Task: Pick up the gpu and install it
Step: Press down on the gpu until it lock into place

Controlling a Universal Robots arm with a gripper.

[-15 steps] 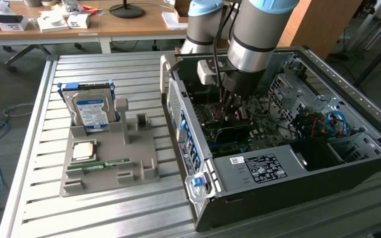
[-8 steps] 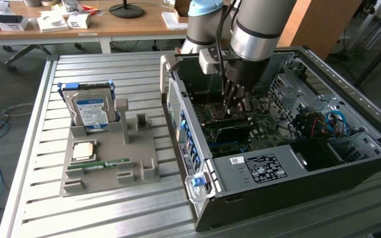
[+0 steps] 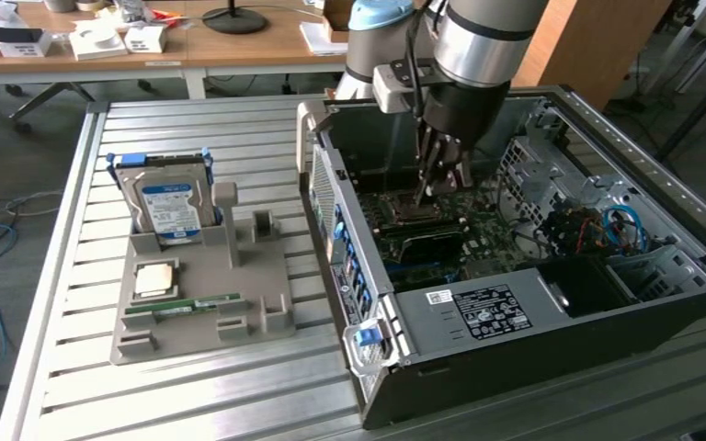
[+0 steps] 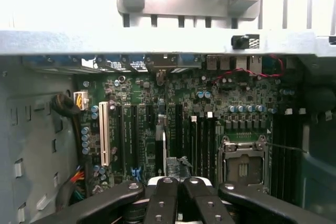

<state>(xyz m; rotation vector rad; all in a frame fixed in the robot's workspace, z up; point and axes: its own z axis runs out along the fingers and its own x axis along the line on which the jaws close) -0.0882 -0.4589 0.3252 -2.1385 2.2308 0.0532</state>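
Observation:
My gripper (image 3: 428,195) reaches down into the open computer case (image 3: 488,312), just above the motherboard (image 3: 482,241). In the wrist view the gripper (image 4: 178,182) is shut, and a thin dark card stands edge-on in front of its fingertips. This is the gpu (image 4: 160,145), with a pale strip along one side. It lines up with the dark expansion slots beside the white slot (image 4: 103,132). I cannot tell whether its lower edge touches a slot. The CPU socket (image 4: 244,163) lies to one side of it.
A grey holder tray (image 3: 249,276) on the slatted table at the exterior view's left carries the blue-labelled hard drive (image 3: 169,204), a CPU chip (image 3: 157,278) and a green memory stick (image 3: 187,305). Cables (image 3: 610,230) and drive cages crowd the case's far side. A desk stands behind.

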